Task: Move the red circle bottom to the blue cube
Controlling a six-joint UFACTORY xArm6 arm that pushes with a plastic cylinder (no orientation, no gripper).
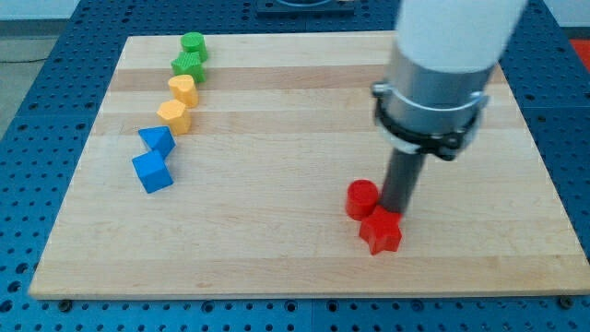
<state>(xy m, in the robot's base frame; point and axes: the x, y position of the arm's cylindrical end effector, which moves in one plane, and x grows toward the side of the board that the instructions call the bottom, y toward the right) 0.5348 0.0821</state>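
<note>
One upright rod stands before you, my tip [395, 210] touching the red circle [361, 198] and red star [381, 231]. No pincer shows. The blue cube [152, 171] sits well apart at the desk's [277, 138] left.

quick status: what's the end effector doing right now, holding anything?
My tip: bare rod with no fingers, holding nothing; it sits between the red circle and the red star, right against both.

circle [361, 198]: view's bottom right of worktop [295, 249], touching star [381, 230] at its lower right
my tip [396, 208]: seemingly against circle's right
cube [152, 171]: far left
</note>
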